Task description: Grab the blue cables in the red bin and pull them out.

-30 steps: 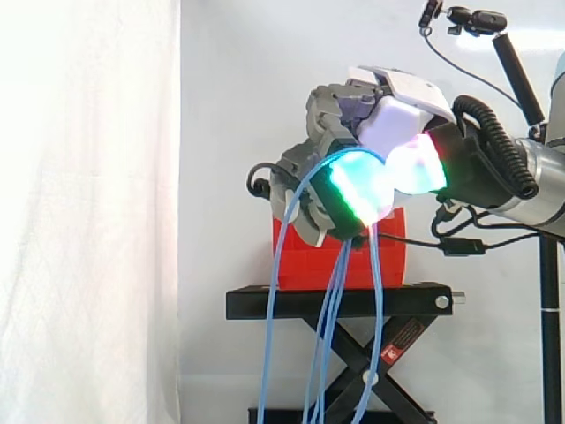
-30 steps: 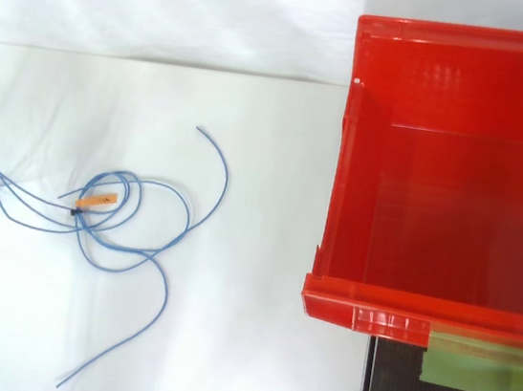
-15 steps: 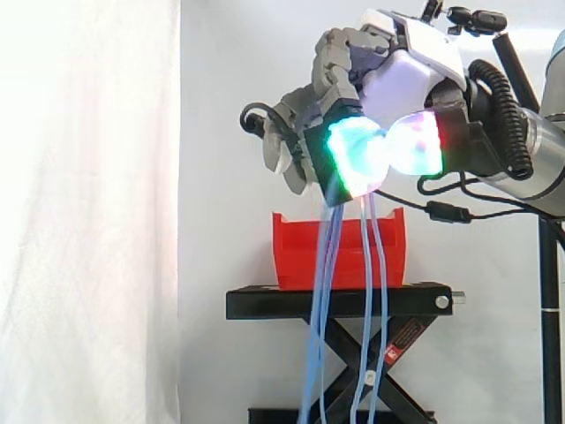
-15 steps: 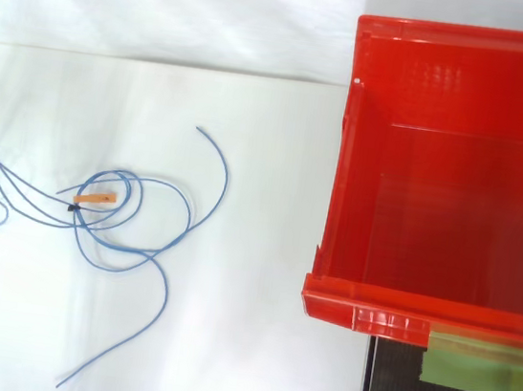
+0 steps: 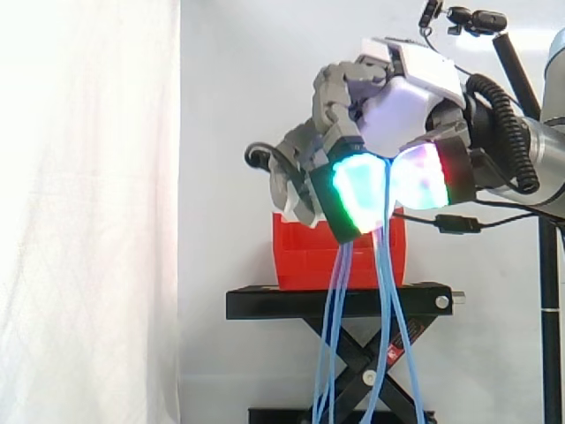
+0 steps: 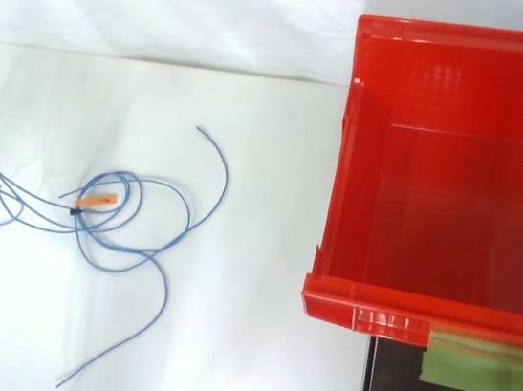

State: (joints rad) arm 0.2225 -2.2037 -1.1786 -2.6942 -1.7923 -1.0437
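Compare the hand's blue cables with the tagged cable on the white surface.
The hand's cables hang nearly straight from its fingertips; the tagged cable lies looped, untouched. Only the tagged cable bears an orange tag, not the hand's cables. Both thin, blue, outside the red bin.

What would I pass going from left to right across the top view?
Blue cables strewn loose on the white surface → a bare stretch of that surface → the red bin.
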